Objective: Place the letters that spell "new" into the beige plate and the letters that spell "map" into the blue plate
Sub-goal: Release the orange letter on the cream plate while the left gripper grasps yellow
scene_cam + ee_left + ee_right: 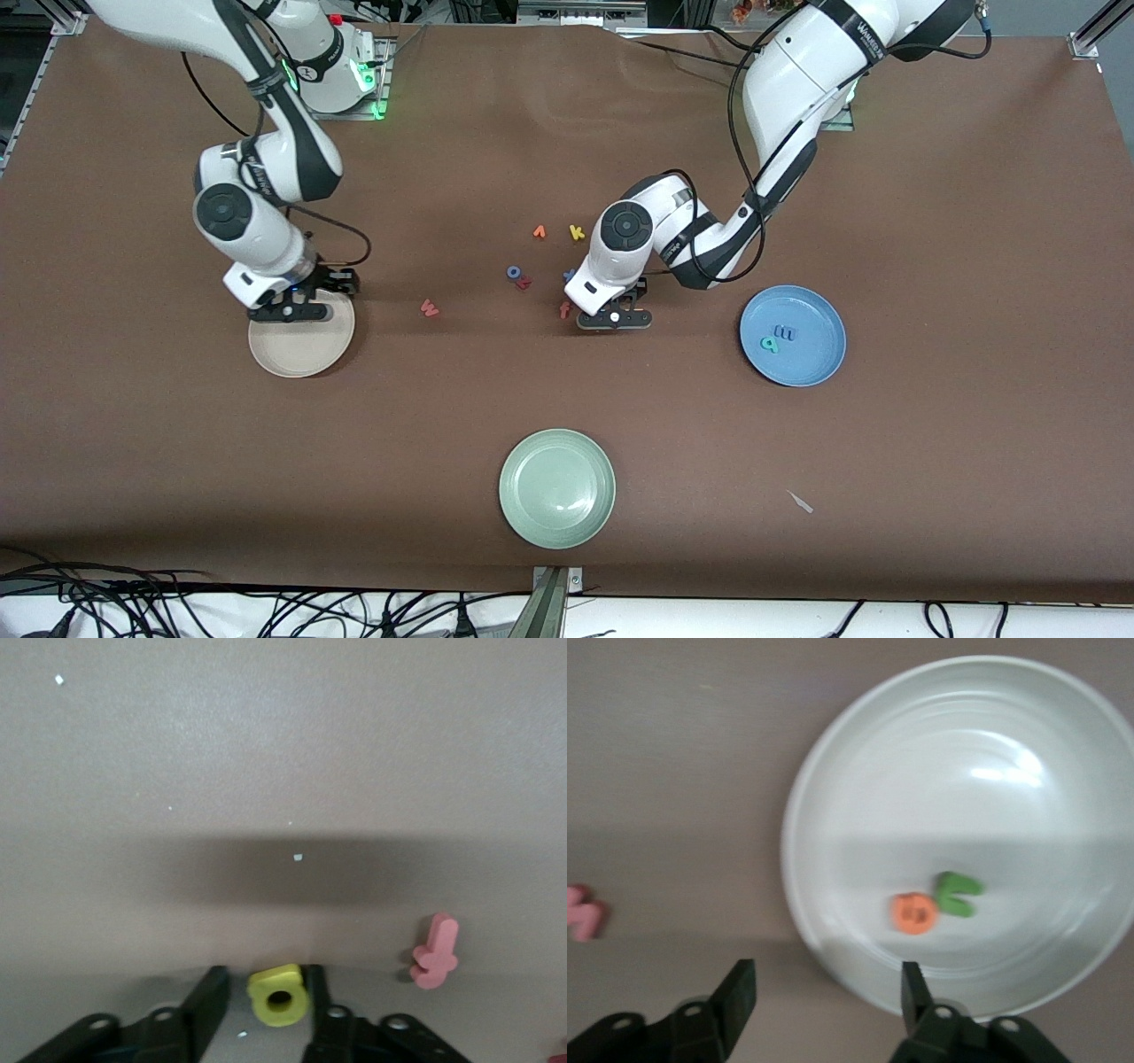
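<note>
The left gripper [262, 1001] is closing on the yellow a [276, 994] at mid-table; next it must carry it to the blue plate [811, 368], holding m and p. The right gripper [826, 992], released, hangs over the beige plate [833, 815] edge; w [429, 308] remains

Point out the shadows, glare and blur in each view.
Front view: evenly lit and sharp, with soft arm shadows on the brown table. Left wrist view: a broad dark shadow band crosses the table above the yellow letter, which is in focus. Right wrist view: glare on the beige plate; the orange letter and green letter look smeared.
</note>
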